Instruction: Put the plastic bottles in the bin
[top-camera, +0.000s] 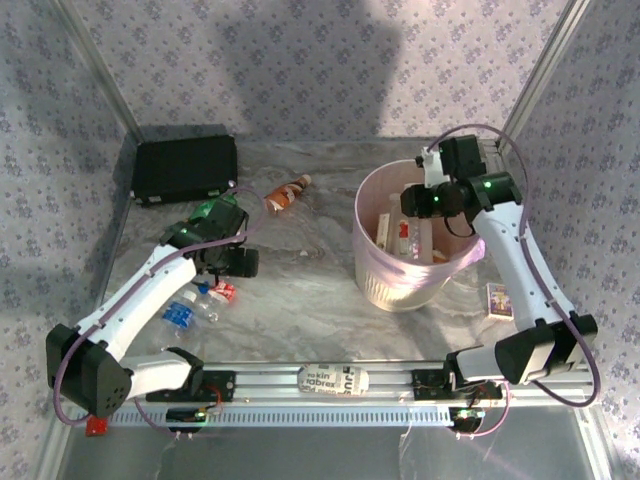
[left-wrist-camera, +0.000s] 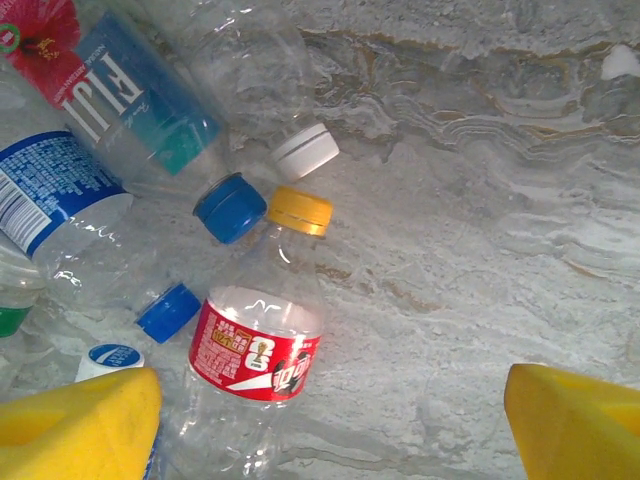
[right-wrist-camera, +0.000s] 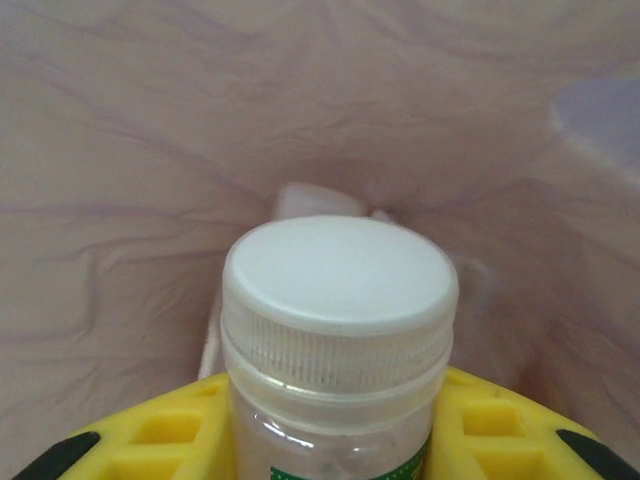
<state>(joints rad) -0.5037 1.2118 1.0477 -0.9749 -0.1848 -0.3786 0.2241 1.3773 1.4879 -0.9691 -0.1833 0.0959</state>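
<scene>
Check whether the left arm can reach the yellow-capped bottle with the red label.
Probably yes: the bottle lies uncovered on the table, and the left fingers are open right over it.

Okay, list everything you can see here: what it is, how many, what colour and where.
bin: one, pale pink, right of centre
bottles in the bin: several, count unclear, clear with coloured labels
held bottle: one, clear with a white cap, over the bin
bottle cluster: at least five going by caps, clear with blue, white and yellow caps, left side
black case: one, black, far left corner
lone bottle: one, orange-brown label, between black case and bin
card: one, small, right of the bin
printed strip: one, black and white, near edge, centre
left gripper: yellow fingers, open, above the bottle cluster
right gripper: yellow fingers, shut on the held bottle
</scene>
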